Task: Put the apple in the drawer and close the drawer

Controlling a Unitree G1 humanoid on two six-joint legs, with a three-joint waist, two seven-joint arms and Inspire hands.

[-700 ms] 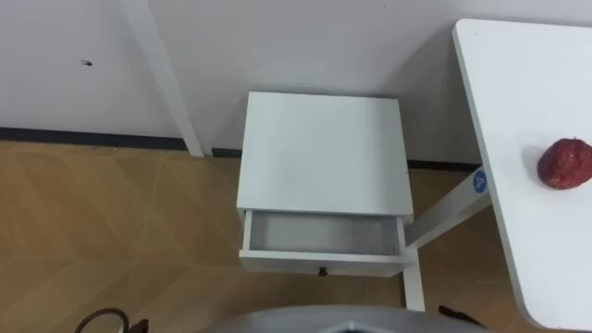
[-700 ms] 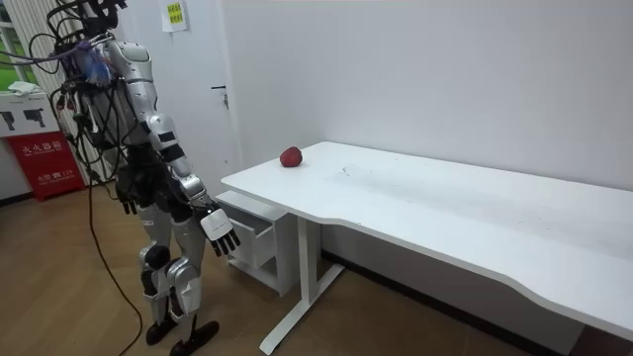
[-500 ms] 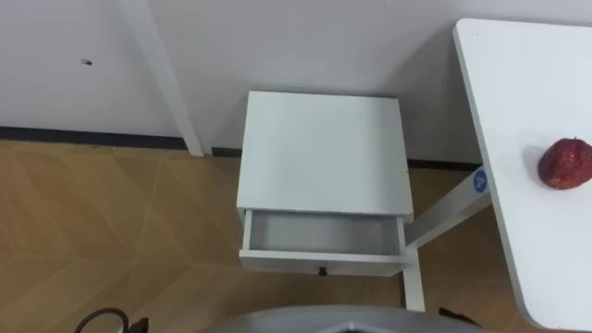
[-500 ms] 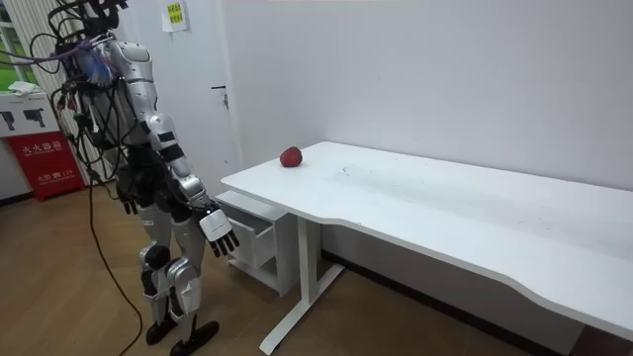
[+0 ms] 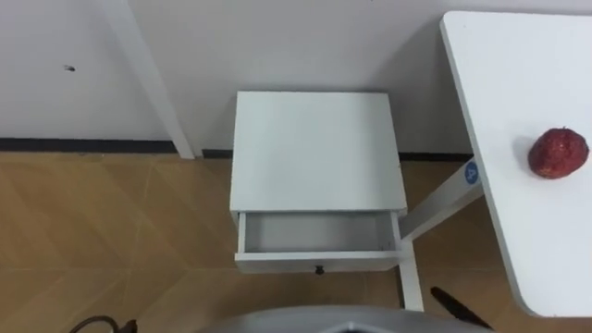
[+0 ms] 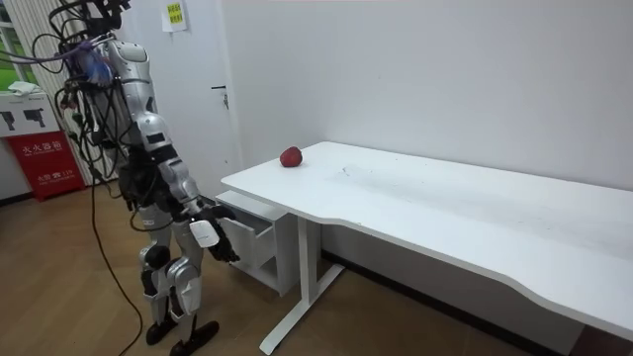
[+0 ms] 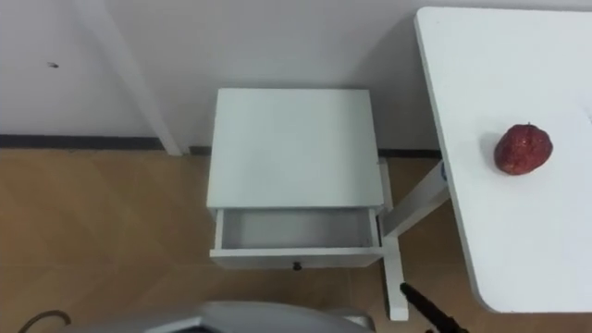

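Right hand point(image 5: 460, 308) is seen at the lower right edge of the eye views as a dark finger held out straight. In the room view it hangs low before the hips, released, with nothing grasped. The left hand point(image 6: 132, 198) is made out only dimly at the far side of the body in the room view, and its state cannot be told.

Just ahead of the robot, the drawer point(image 5: 317, 233) is pulled open and shown empty, its small dark knob point(image 5: 319, 270) turned toward the robot. Beyond it lies the bare top of the white cabinet point(image 5: 317, 148). The table leg point(image 5: 437, 196) stands just beside the drawer's right corner. To the right and higher, the apple point(image 5: 558, 154) rests on the white table point(image 5: 504, 83), near the edge that faces the cabinet and well apart from the drawer.

The step in hand is judged to be the reach for the apple; nothing of the task is done yet. The hand should be lifted above the table edge before it is carried across. The fingers should be spread wide and closed from above, since a round fruit is likely to roll if nudged sideways. On the way down, table edge and leg should be cleared, and the apple set in the drawer, not dropped.
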